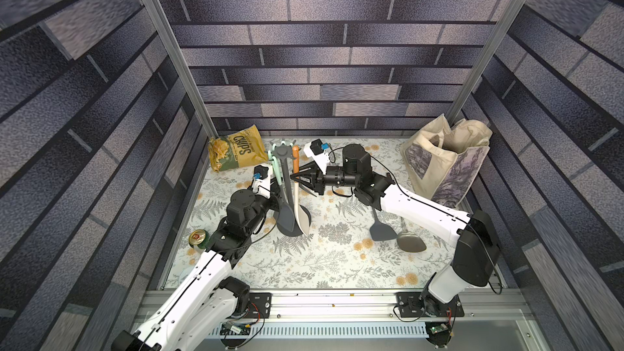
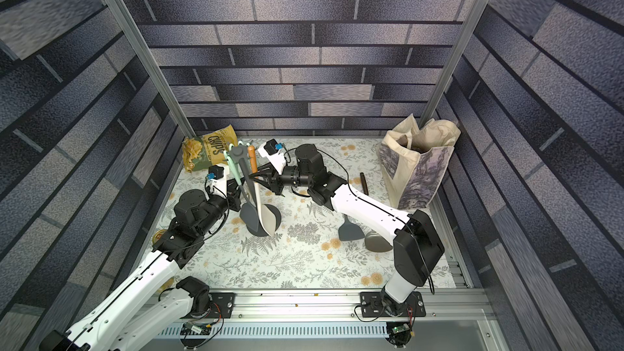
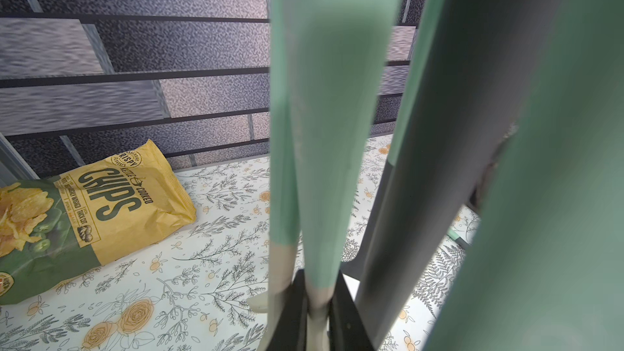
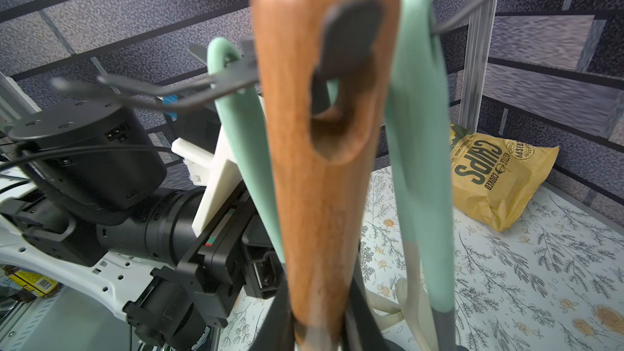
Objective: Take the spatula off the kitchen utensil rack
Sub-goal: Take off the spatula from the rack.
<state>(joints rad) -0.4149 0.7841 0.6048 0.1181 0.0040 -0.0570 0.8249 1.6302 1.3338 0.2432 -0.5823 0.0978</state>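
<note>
With the right jaws, clamps the spatula (image 1: 296,197) where its wooden handle narrows toward the cream shaft. With the left jaws, squeezes tight on the cream shaft of a mint-handled utensil (image 3: 320,130), reaching in from the opposite side. Finds the spatula hanging on the kitchen utensil rack (image 1: 281,151), with one hook of the crown through the hole in the handle in the right wrist view and the cream blade down in front of the round base. Notes a grey-headed utensil (image 1: 287,214) hanging just beside that blade. Sees the rack upright on the floral table (image 1: 320,265), around the middle of its depth, between the left arm (image 1: 206,271) and the right arm (image 1: 422,207). Spots a chips bag (image 1: 236,153) lying behind the rack to the left, near the back wall, and a can (image 1: 197,238) close beside the left arm. Over on the right, makes out a dark grey turner (image 1: 381,229) and a grey spoon (image 1: 410,241) lying flat side by side, partly under the right arm, well apart from the rack. Beyond them, sees a cream tote bag (image 1: 445,160) standing open in the back right corner.
</note>
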